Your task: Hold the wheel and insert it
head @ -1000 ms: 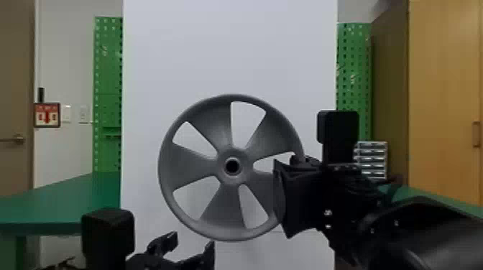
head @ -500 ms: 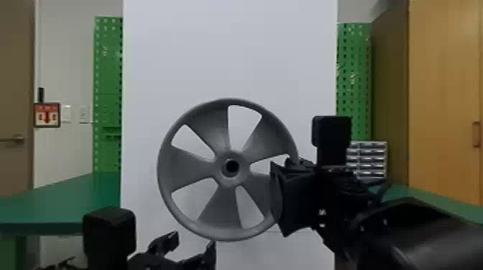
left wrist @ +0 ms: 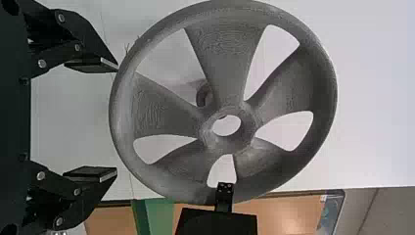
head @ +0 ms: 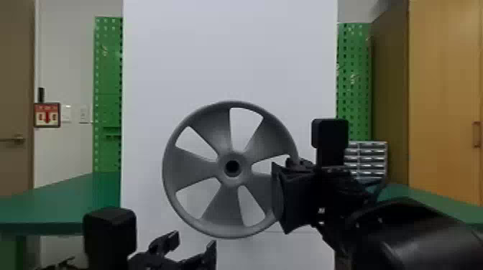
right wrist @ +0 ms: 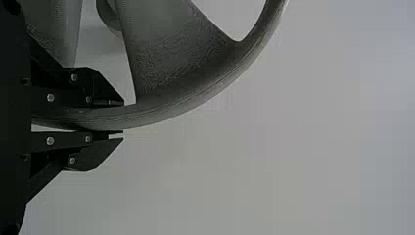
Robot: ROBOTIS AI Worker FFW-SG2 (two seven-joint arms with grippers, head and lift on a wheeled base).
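The grey spoked wheel [head: 190, 165] is held upright before the white panel, its hub hole facing the head camera. At the wheel's right rim is my right gripper [head: 284, 194]; in the right wrist view the right gripper [right wrist: 122, 118] is shut on the rim. My left gripper [head: 194, 244] stands open below the wheel, at its lower left. The left gripper [left wrist: 116, 120] has nothing between its fingers in the left wrist view, with the wheel [left wrist: 225, 54] beyond them. Through a gap between spokes, a round grey peg [left wrist: 203, 94] shows behind the wheel, on the panel's side.
A tall white panel [head: 230, 54] stands behind the wheel. Green tables [head: 61, 204] flank it at left and right, with green pegboards [head: 107, 71] behind. A drawer rack [head: 366, 158] and a wooden cabinet [head: 445, 89] are at the right.
The right gripper has shifted slightly left and down with the wheel, whose top rim now sits a little lower. My left gripper has stayed nearly still.
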